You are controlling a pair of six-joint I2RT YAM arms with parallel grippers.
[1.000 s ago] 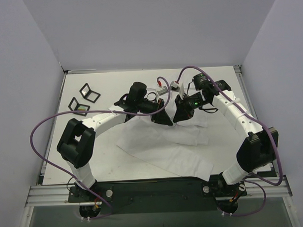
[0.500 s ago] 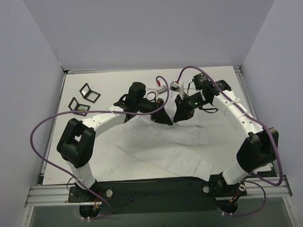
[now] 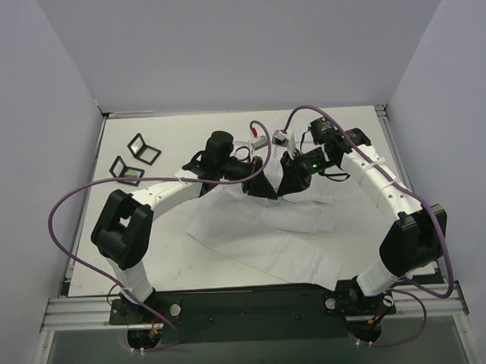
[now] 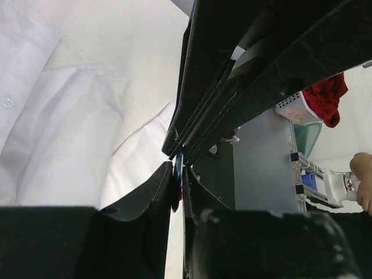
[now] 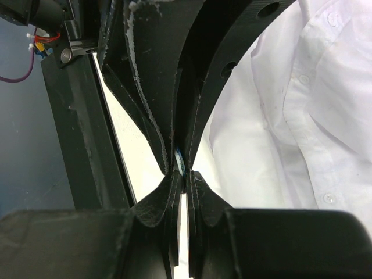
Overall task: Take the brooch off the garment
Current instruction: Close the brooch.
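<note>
A black hinged frame (image 3: 144,148) sits near the far-left corner of the white bench (image 3: 185,130). A second black frame (image 3: 127,168) lies just beside it, closer to the left edge. Pale grey walls (image 3: 238,46) enclose the bench.

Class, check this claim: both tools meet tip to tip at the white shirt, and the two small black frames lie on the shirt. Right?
One slip: in the top external view the black frames lie on the table, apart from the shirt. The left tool and right tool do meet there.
</note>
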